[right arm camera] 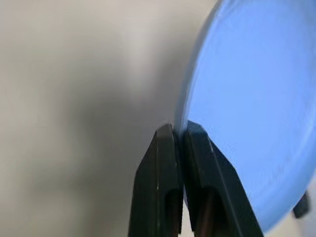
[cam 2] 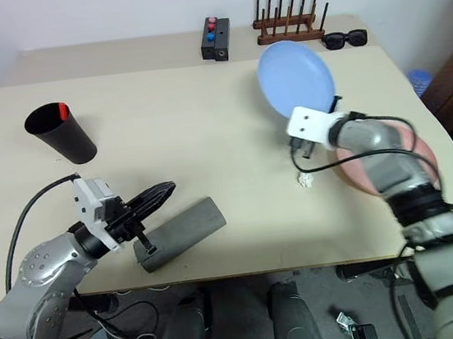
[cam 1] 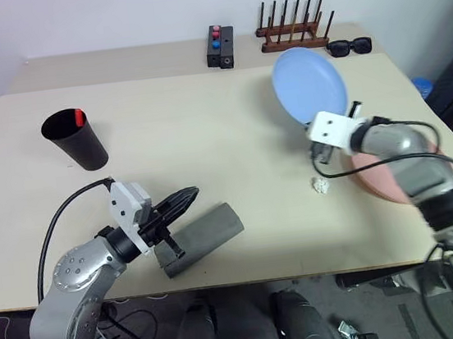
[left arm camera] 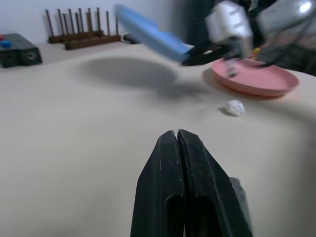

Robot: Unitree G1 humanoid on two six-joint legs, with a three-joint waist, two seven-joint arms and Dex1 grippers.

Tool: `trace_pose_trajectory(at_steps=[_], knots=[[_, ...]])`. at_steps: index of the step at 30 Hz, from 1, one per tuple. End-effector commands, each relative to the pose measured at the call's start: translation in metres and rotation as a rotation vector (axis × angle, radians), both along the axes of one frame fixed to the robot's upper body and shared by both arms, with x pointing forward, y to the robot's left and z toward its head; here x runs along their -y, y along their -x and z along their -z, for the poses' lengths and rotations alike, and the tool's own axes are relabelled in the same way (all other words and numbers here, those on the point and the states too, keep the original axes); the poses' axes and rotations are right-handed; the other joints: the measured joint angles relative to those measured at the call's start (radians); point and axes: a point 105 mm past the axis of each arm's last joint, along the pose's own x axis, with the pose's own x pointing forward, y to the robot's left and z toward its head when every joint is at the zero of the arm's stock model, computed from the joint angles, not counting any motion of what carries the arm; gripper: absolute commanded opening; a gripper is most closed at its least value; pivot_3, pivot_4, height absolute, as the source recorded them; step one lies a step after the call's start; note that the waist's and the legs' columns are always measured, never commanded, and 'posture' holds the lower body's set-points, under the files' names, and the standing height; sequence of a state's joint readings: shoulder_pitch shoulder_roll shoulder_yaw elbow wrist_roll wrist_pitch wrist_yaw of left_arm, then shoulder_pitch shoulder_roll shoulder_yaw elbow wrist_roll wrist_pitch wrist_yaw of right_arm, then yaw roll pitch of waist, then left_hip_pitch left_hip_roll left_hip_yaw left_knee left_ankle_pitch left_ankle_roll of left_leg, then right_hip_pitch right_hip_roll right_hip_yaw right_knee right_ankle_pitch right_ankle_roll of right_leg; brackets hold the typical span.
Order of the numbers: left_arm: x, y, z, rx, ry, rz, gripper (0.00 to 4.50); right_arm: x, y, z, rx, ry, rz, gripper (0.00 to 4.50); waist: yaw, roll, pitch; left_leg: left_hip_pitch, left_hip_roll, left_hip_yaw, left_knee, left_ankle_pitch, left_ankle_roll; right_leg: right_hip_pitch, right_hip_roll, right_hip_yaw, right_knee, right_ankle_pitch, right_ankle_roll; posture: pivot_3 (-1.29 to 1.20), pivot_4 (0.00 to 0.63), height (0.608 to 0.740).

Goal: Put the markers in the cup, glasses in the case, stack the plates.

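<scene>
- Above the surface [cam 1: 206, 139], the right gripper [right arm camera: 180, 131] has its fingers pinched on the blue plate's [cam 1: 309, 85] rim, the plate held tilted.
- Pink plate [cam 2: 360, 178] lies at five o'clock of the blue one, nearest this arm.
- Left gripper [left arm camera: 177, 136] is closed, empty, over the case [cam 1: 205, 234].

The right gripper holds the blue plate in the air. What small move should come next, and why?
Probably carry the blue plate sideways over the pink plate and lower it. The right gripper pinches its rim and holds it tilted above the table, while the pink plate lies flat beside it, ready for stacking.
</scene>
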State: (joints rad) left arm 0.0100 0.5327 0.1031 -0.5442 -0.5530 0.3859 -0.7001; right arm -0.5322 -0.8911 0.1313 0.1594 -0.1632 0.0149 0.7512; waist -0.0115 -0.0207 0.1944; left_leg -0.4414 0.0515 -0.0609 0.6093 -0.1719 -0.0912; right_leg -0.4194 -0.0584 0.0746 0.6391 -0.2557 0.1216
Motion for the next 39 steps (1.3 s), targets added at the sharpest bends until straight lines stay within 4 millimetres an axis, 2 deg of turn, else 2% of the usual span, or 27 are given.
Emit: trace_pose_trajectory(at_steps=[1, 4, 8, 13, 16, 20, 24, 30, 34, 38, 39], knots=[[0.001, -0.004, -0.013, 0.065, 0.002, 0.036, 0.00, 0.025, 0.031, -0.021, -0.042, 0.025, 0.002, 0.06, -0.003, 0.000, 0.000, 0.000, 0.000, 0.000, 0.001, 0.000, 0.000, 0.000, 0.000, 0.000, 0.000, 0.000, 0.000, 0.00, 0.150, 0.740], [0.006, -0.010, -0.019, 0.075, 0.025, 0.077, 0.00, 0.054, 0.060, -0.018, -0.150, 0.048, 0.068, 0.06, 0.000, 0.001, 0.000, 0.001, 0.000, 0.000, 0.003, 0.000, 0.000, 0.002, 0.000, 0.000, 0.000, 0.000, 0.000, 0.00, 0.150, 0.740], [0.019, -0.011, -0.014, 0.058, 0.010, 0.168, 0.00, 0.074, 0.089, 0.001, -0.281, 0.094, 0.126, 0.06, -0.012, 0.003, -0.001, 0.004, 0.000, 0.001, 0.003, -0.001, 0.002, 0.005, -0.001, 0.001, 0.000, 0.000, 0.000, 0.00, 0.150, 0.740], [0.025, -0.016, -0.011, 0.059, -0.006, 0.191, 0.00, 0.085, 0.104, 0.013, -0.363, 0.097, 0.173, 0.06, -0.016, 0.003, -0.002, 0.013, 0.000, 0.002, 0.003, -0.003, 0.005, 0.012, -0.001, 0.001, -0.001, -0.001, 0.000, 0.00, 0.150, 0.740], [0.027, -0.017, -0.011, 0.062, -0.006, 0.196, 0.00, 0.082, 0.103, 0.013, -0.366, 0.080, 0.179, 0.97, -0.016, 0.003, -0.002, 0.013, 0.000, 0.003, 0.003, -0.003, 0.005, 0.013, -0.001, 0.002, -0.001, -0.001, 0.000, 0.00, 0.150, 0.740], [0.026, -0.016, -0.010, 0.052, -0.013, 0.189, 0.00, 0.061, 0.100, 0.004, -0.359, 0.010, 0.103, 2.95, -0.014, 0.003, -0.002, 0.013, 0.000, 0.003, 0.003, -0.003, 0.005, 0.014, -0.002, 0.002, -0.003, -0.001, 0.000, 0.00, 0.150, 0.740], [0.024, -0.014, -0.007, 0.043, -0.034, 0.171, 0.00, 0.030, 0.095, 0.001, -0.364, -0.096, -0.005, 2.95, -0.012, 0.003, -0.002, 0.013, 0.000, 0.003, 0.003, -0.004, 0.005, 0.014, -0.002, 0.002, -0.004, -0.001, 0.000, 0.00, 0.150, 0.740], [0.028, -0.007, -0.003, 0.043, -0.039, 0.166, 0.00, -0.013, 0.070, 0.024, -0.338, -0.245, -0.074, 2.95, -0.009, 0.003, -0.002, 0.013, -0.001, 0.003, 0.003, -0.004, 0.004, 0.015, -0.002, 0.002, -0.006, -0.001, 0.000, 0.00, 0.150, 0.740], [0.028, -0.005, -0.002, 0.043, -0.021, 0.147, 0.00, -0.018, 0.063, 0.044, -0.368, -0.293, -0.051, 2.95, -0.001, 0.003, -0.002, 0.012, -0.001, 0.003, 0.003, -0.004, 0.004, 0.015, -0.003, 0.002, -0.006, -0.001, 0.000, 0.00, 0.150, 0.740], [0.031, 0.001, 0.001, 0.033, -0.014, 0.159, 0.00, -0.018, 0.058, 0.056, -0.385, -0.338, -0.011, 2.95, -0.006, 0.003, -0.002, 0.012, -0.002, 0.003, 0.002, -0.004, 0.004, 0.015, -0.003, 0.002, -0.007, -0.001, 0.000, 0.00, 0.150, 0.740], [0.032, 0.002, 0.002, 0.032, -0.016, 0.161, 0.00, -0.016, 0.058, 0.058, -0.392, -0.334, -0.003, 2.72, -0.007, 0.003, -0.002, 0.013, -0.001, 0.003, 0.002, -0.004, 0.004, 0.015, -0.003, 0.002, -0.007, -0.001, 0.000, 0.00, 0.150, 0.740]])
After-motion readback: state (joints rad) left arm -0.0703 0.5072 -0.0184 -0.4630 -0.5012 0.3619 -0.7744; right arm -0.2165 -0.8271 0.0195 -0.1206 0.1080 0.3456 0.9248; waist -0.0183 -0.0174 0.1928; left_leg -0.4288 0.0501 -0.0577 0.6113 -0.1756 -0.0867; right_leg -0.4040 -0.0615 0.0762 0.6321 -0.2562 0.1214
